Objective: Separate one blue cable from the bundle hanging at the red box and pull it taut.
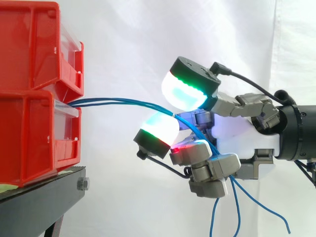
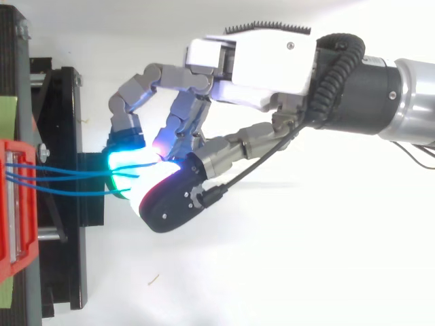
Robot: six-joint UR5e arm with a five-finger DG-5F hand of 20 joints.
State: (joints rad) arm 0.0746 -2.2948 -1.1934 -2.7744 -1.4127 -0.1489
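Closest to me, my hand is clenched round three blue cables running from the lower of two stacked red bins; three ends dangle beneath.

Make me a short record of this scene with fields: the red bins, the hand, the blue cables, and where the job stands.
red bins: two stacked on a black stand
hand: fingers curled round the blue cables
cable run: several strands go together from between the bins to the hand, lightly bowed; free ends hang below the hand
task status: no strand looks singled out yet
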